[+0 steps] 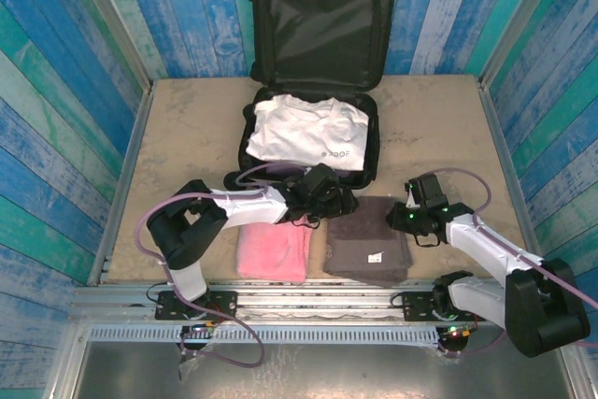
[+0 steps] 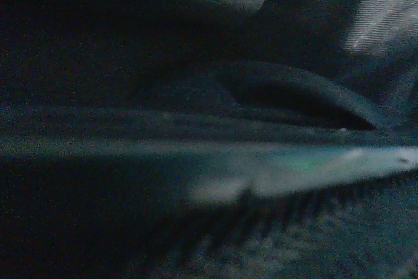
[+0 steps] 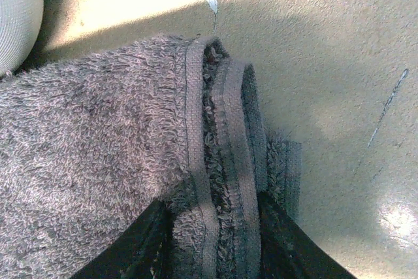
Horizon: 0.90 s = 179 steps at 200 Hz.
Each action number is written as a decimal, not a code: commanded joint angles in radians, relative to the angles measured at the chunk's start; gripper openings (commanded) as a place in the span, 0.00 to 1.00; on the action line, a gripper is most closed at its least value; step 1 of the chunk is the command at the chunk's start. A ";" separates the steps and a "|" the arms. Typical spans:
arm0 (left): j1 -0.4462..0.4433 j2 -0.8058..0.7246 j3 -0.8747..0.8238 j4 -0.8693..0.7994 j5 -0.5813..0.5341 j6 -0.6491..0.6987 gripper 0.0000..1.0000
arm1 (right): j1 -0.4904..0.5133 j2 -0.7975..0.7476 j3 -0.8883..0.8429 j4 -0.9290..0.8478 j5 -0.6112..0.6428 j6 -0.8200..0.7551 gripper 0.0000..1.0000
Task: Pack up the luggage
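Observation:
The luggage (image 1: 318, 39) lies open at the back of the table, its lid propped up and a white T-shirt (image 1: 308, 133) in its base. A folded grey towel (image 1: 366, 240) lies just in front of it. My right gripper (image 1: 404, 218) is at the towel's right edge. In the right wrist view its fingers (image 3: 134, 246) press on the stacked hems of the grey towel (image 3: 85, 148). My left gripper (image 1: 329, 201) hovers low at the towel's far left corner, by the suitcase's near rim, jaws wide. The left wrist view is dark and blurred.
A folded pink towel (image 1: 274, 251) lies left of the grey one, near the table's front edge. The luggage's black shell (image 3: 16, 17) lies close to the right gripper. Blue plank walls enclose the tan table (image 1: 187, 137) on three sides.

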State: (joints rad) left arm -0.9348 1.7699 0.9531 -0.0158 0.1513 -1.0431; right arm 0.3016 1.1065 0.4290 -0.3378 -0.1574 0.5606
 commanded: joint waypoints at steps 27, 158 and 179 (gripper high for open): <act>-0.041 0.086 -0.056 0.008 0.099 -0.101 0.73 | -0.002 -0.025 -0.047 -0.036 0.012 0.018 0.34; -0.156 0.001 0.198 -0.274 -0.041 0.099 0.00 | -0.002 -0.326 0.014 -0.168 0.035 -0.014 0.35; -0.185 -0.007 0.321 -0.389 -0.122 0.181 0.00 | -0.002 -0.408 0.042 -0.201 0.062 -0.024 0.36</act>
State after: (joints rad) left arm -1.0813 1.7809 1.1446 -0.2371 0.0898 -0.9867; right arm 0.3016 0.7773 0.4168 -0.4858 -0.1307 0.5591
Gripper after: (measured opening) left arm 0.128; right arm 0.353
